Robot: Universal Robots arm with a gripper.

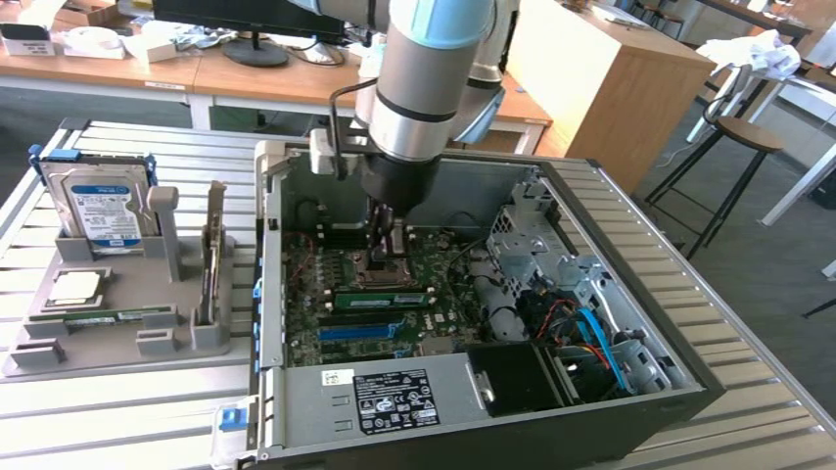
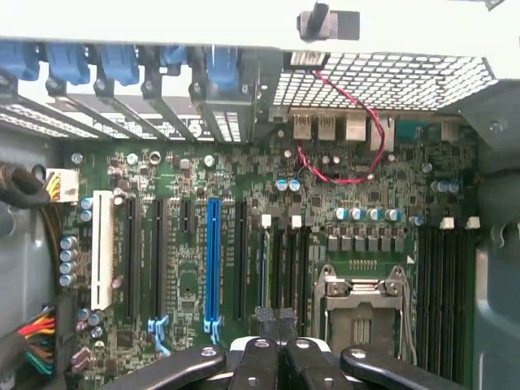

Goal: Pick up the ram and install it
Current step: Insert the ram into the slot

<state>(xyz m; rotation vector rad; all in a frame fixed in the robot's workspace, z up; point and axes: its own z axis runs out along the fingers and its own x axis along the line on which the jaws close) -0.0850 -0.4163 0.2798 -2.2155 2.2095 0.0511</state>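
Observation:
The ram (image 1: 382, 298), a long green stick with a pale sticker, stands on edge in a motherboard slot between the CPU socket (image 1: 387, 275) and the blue slot (image 1: 358, 331). In the wrist view the ram (image 2: 262, 276) shows edge-on as a thin line beside the black memory slots. My gripper (image 1: 388, 257) hangs inside the open computer case, just above the socket and the ram. Its jaws are shut with nothing visible between them, and the gripper (image 2: 276, 318) sits close beside the ram's end. Whether it touches the stick I cannot tell.
A grey holder (image 1: 117, 338) at the exterior view's left carries a hard drive (image 1: 98, 201), a square silver chip (image 1: 76, 287), a flat green stick (image 1: 112, 315) and an upright board (image 1: 213, 250). The case walls (image 1: 268, 294), drive cage (image 1: 542, 245) and cables (image 1: 581, 328) crowd the motherboard.

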